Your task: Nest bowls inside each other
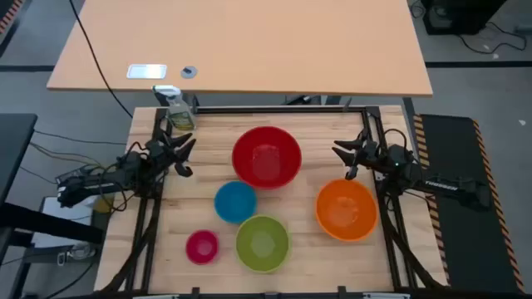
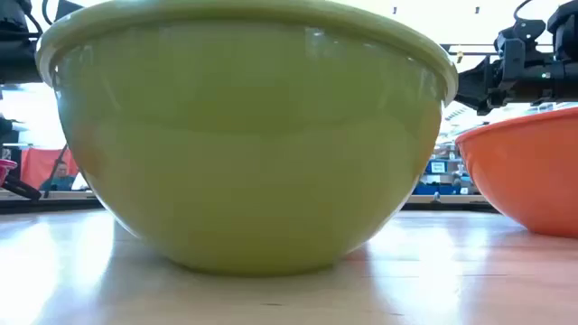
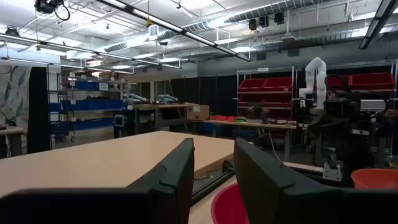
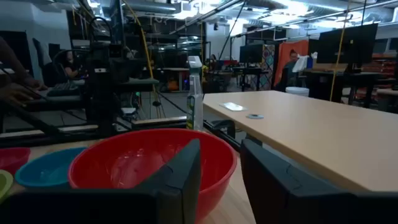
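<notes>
Five bowls stand apart, open side up, on the wooden table. The red bowl is at the far middle and the orange bowl at the right. The blue bowl, lime green bowl and pink bowl are nearer. My left gripper hovers open left of the red bowl, its fingers holding nothing. My right gripper hovers open between the red and orange bowls, facing the red bowl. In the low view, the green bowl hides most of the table.
A spray bottle of green liquid stands at the table's far left corner, behind my left gripper. Dark frame rails run along the table's sides. A larger tan table lies beyond the far edge.
</notes>
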